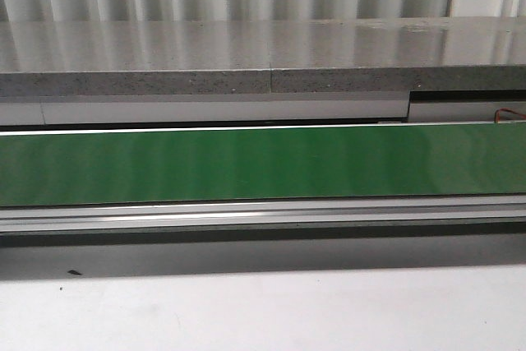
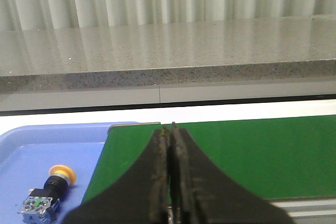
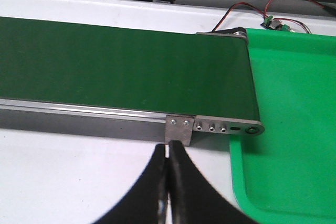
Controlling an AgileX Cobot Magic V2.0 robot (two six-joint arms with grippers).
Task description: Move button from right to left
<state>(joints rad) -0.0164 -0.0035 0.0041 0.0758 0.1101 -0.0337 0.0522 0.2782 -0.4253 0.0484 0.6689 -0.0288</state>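
Observation:
The button [image 2: 50, 193], with a yellow head, black collar and translucent grey block, lies on its side in a blue tray [image 2: 31, 150] in the left wrist view. My left gripper [image 2: 169, 129] is shut and empty, over the end of the green conveyor belt [image 2: 252, 150], to one side of the button and apart from it. My right gripper [image 3: 169, 148] is shut and empty above the white table, just in front of the belt's metal side rail [image 3: 178, 127]. Neither gripper nor the button shows in the front view.
The green belt [image 1: 263, 162] runs across the front view, with a grey stone ledge [image 1: 246, 59] behind and white table [image 1: 263, 310] in front. A green tray [image 3: 294, 119] sits at the belt's other end. Red and black wires and a small circuit board [image 3: 273, 22] lie behind it.

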